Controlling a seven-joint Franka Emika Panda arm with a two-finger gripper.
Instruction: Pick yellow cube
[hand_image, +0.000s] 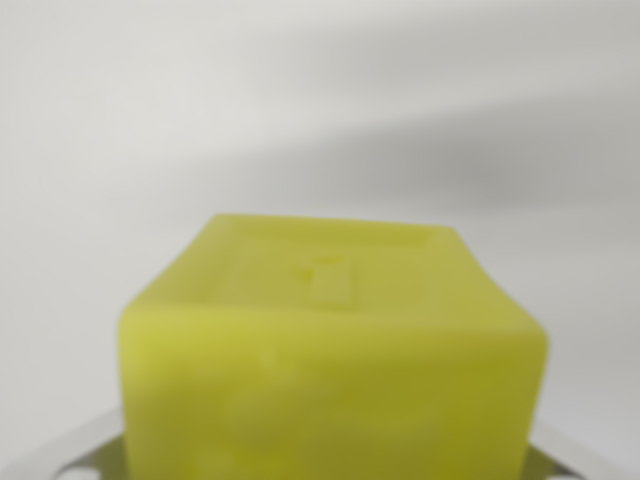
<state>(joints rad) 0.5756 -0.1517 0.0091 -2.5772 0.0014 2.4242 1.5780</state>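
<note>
The yellow cube (330, 360) fills the lower middle of the wrist view, very close to the camera and blurred. Its top face has a small raised mark near the centre, and its near face runs off the bottom edge. A shiny metal piece (60, 458) shows at the cube's lower left and another metal piece (578, 462) at its lower right. They look like parts of my gripper flanking the cube. No fingertips show, so whether anything presses on the cube is hidden.
A plain pale grey-white surface (320, 110) lies behind the cube, crossed by soft diagonal shadows. Nothing else is in view.
</note>
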